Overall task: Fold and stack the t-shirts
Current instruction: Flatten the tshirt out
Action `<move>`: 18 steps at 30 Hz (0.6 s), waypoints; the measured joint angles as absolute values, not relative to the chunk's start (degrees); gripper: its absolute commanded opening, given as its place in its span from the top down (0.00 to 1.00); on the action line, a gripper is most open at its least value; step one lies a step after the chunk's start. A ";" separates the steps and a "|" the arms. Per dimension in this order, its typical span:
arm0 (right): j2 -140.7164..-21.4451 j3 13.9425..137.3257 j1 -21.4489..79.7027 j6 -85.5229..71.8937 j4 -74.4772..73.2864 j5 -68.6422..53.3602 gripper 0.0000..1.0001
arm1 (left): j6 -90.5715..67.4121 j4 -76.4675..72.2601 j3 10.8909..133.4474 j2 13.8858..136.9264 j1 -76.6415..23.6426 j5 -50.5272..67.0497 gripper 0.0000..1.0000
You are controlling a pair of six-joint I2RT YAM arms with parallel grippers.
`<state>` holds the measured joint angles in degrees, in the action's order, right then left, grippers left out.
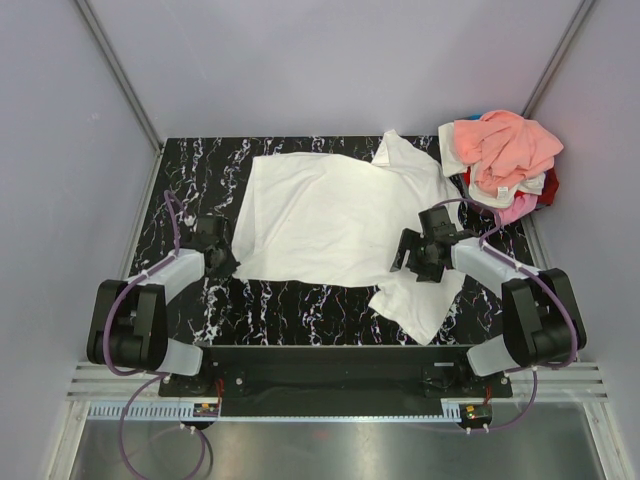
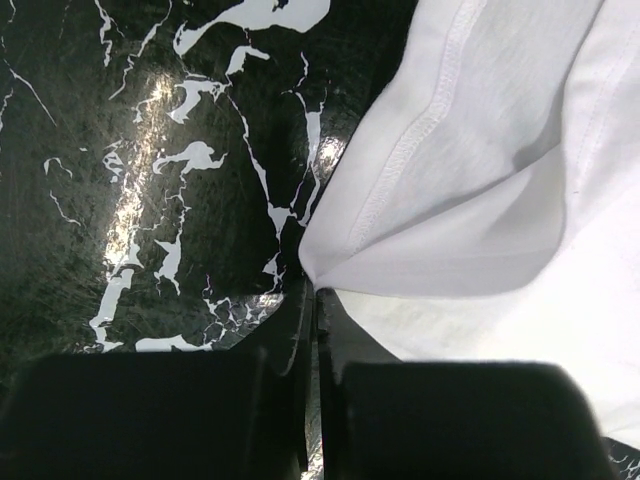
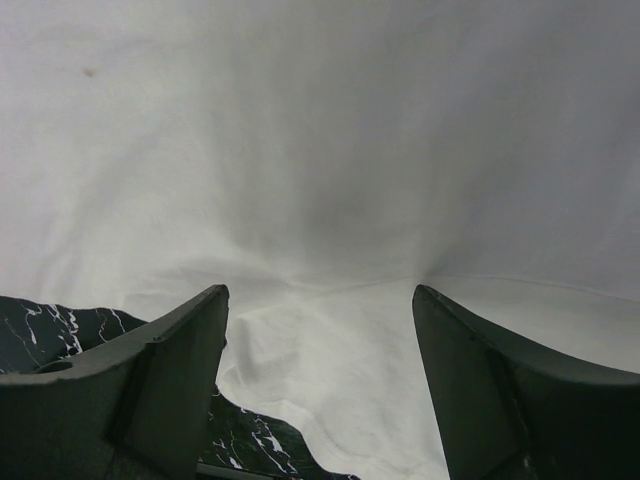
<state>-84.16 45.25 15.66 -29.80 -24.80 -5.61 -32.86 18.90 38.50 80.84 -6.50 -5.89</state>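
A white t-shirt (image 1: 330, 215) lies spread flat over the black marble table (image 1: 190, 170), one sleeve reaching toward the near edge on the right. My left gripper (image 1: 228, 262) is at the shirt's near left corner. In the left wrist view its jaws (image 2: 315, 292) are pressed together with the hemmed corner of the white t-shirt (image 2: 470, 190) pinched at their tips. My right gripper (image 1: 408, 260) hovers over the shirt's right side. It stands open (image 3: 320, 300), with only smooth white cloth (image 3: 320, 150) showing between the fingers. No print shows on the shirt.
A heap of other t-shirts (image 1: 505, 160), salmon-peach on top with cream, pink and red beneath, sits at the table's far right corner. Grey walls enclose the table on three sides. Bare marble (image 2: 150, 180) lies left of the shirt.
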 measured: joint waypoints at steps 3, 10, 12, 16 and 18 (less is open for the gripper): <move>-82.02 45.15 15.68 -30.15 -26.83 -4.56 0.12 | -32.58 18.20 38.48 80.79 -6.50 -5.87 1.00; -61.21 42.15 15.75 -42.26 -37.67 3.18 0.00 | -32.58 17.17 37.85 79.72 -6.50 -5.91 1.00; -53.65 39.51 15.75 -46.98 -40.84 3.11 0.00 | -32.58 17.02 37.85 79.70 -6.50 -5.93 1.00; -44.40 32.69 15.77 -52.82 -46.41 -1.04 0.01 | -32.58 17.04 37.85 79.55 -6.50 -5.96 1.00; -42.59 28.84 16.12 -54.54 -48.84 -3.18 0.03 | -32.58 17.04 37.85 79.53 -6.50 -5.98 1.00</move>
<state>-42.59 28.84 16.12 -54.54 -48.84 -3.18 -32.58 17.04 37.85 79.53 -6.50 -5.98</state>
